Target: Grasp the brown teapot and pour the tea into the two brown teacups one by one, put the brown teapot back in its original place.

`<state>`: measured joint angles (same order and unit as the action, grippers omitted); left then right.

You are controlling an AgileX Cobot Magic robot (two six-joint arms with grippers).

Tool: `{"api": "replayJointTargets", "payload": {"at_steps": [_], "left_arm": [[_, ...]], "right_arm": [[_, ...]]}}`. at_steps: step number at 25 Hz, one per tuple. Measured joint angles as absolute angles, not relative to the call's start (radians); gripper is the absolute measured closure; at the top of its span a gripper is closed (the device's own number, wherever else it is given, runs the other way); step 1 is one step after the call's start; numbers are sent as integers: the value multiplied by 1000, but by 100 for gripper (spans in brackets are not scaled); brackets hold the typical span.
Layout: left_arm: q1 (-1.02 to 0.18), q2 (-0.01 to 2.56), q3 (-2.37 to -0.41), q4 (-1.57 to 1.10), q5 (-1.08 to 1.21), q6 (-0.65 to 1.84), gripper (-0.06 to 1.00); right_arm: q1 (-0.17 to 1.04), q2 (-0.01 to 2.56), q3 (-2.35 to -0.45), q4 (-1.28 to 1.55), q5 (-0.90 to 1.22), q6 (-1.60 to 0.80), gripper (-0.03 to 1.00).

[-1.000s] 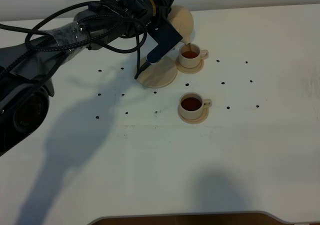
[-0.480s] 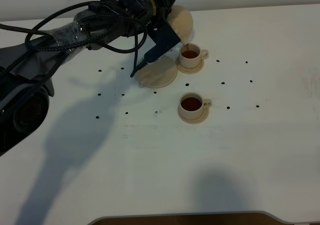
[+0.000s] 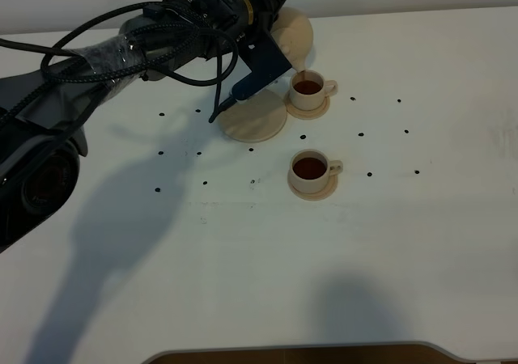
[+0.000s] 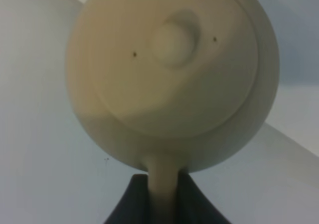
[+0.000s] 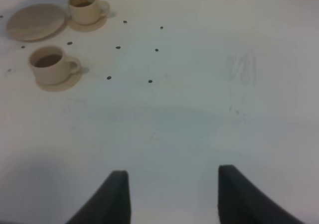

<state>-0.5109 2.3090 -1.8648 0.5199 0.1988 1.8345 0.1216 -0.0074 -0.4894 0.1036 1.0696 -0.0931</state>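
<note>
My left gripper (image 3: 278, 14) is shut on the loop handle of the brown teapot (image 3: 296, 34) and holds it tilted in the air at the back of the table. A thin stream of tea runs from its spout into the far teacup (image 3: 307, 91), which stands on its saucer. The left wrist view shows the teapot's lid side (image 4: 169, 74) with the gripper (image 4: 162, 199) clamped on the handle. The near teacup (image 3: 310, 170) holds tea. The wide saucer plate (image 3: 257, 120) is bare, left of the far cup. My right gripper (image 5: 172, 194) is open and empty above bare table.
Small black dots mark the white table (image 3: 421, 243) around the cups. The left arm and its cables (image 3: 121, 52) stretch over the back left. The right wrist view also shows the plate (image 5: 35, 21), the far cup (image 5: 84, 6) and the near cup (image 5: 50, 64).
The teapot keeps pouring into the far cup. The left arm's lower dark part has swung slightly left and up. The right gripper has not moved.
</note>
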Motion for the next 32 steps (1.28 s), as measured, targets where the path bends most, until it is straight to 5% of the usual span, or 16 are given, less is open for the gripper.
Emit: {"api": "replayJointTargets", "payload": {"at_steps": [32], "left_arm": [[-518, 2307, -1865, 431, 259, 1776, 82]], "right_arm": [[122, -7, -489, 104, 1070, -93, 57]]}}
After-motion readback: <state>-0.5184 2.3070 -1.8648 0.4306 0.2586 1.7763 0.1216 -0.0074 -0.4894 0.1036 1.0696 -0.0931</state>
